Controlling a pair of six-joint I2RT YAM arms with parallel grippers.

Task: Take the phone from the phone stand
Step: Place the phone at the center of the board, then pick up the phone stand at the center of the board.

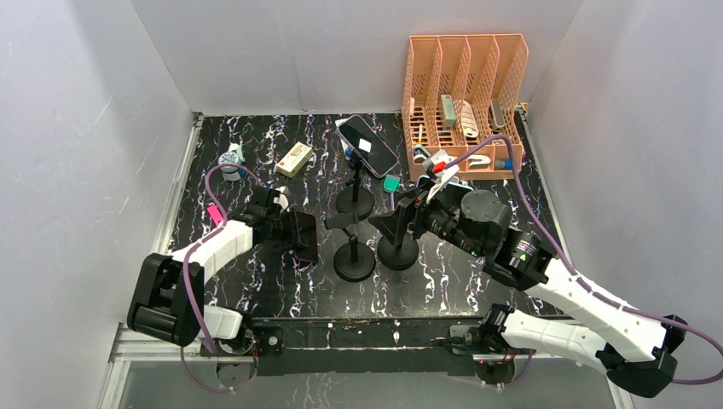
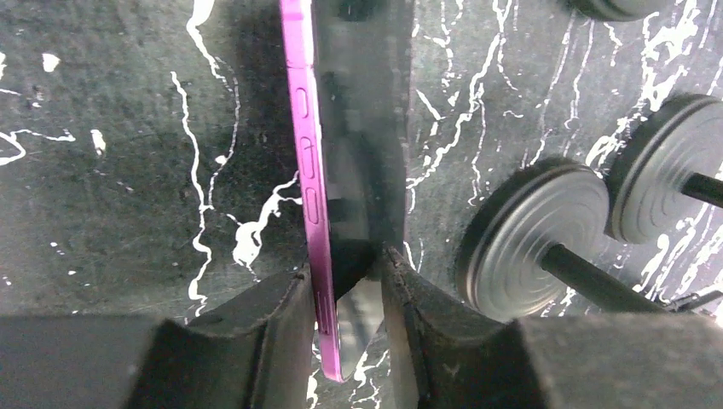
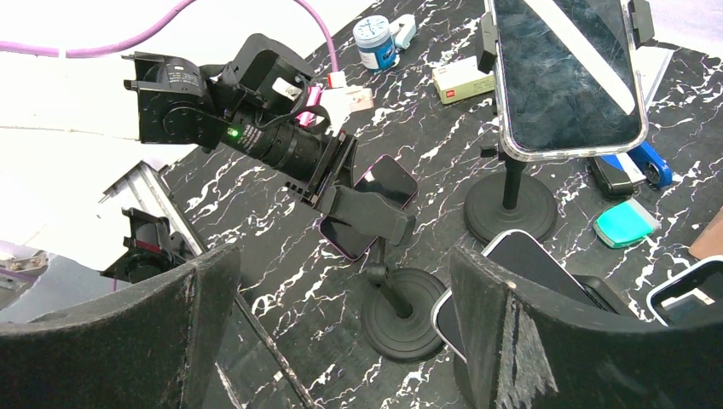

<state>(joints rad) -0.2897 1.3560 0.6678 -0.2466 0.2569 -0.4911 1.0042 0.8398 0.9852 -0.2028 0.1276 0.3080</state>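
A purple-edged phone (image 2: pixel 309 170) with a dark screen stands edge-on low over the table, between the fingers of my left gripper (image 2: pixel 345 273). The jaws are parted wider than the phone is thick. Its purple edge rests on the left finger (image 2: pixel 277 315) and it leans loosely across the gap. From above, the left gripper (image 1: pixel 294 228) and phone (image 1: pixel 305 239) are left of the empty phone stand (image 1: pixel 354 260). My right gripper (image 3: pixel 343 254) hangs wide open to the right of that stand (image 3: pixel 405 311). It holds nothing.
A second stand (image 1: pixel 398 251) carries a white-rimmed phone (image 3: pixel 529 260) under the right wrist. A far stand (image 1: pixel 354 200) holds a clear-cased phone (image 1: pixel 368 145). An orange file rack (image 1: pixel 465 77), small box (image 1: pixel 294 158), jar (image 1: pixel 230 162) and teal eraser (image 1: pixel 391 183) lie behind.
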